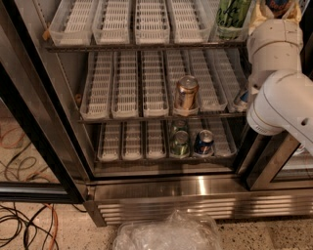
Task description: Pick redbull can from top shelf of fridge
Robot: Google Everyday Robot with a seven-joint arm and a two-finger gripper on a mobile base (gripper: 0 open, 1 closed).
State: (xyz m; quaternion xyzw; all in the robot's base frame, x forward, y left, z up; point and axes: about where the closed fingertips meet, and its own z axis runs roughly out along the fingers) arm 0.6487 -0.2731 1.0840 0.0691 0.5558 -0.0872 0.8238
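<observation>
The fridge (195, 188) stands with its door open. Its top shelf (146, 47) carries white slotted trays and a tall green can (231, 17) at the right. My white arm (281, 93) rises along the right side. The gripper (278, 9) is at the top right edge, level with the top shelf and just right of the green can, mostly cut off by the frame. A patch of blue shows there; I cannot tell whether it is the redbull can.
A copper-coloured can (186, 93) stands on the middle rack. A green can (179, 142) and a dark blue can (203, 141) stand on the lower rack. The black door frame (44, 141) is at left. Cables (24, 224) and a clear plastic bag (168, 234) lie on the floor.
</observation>
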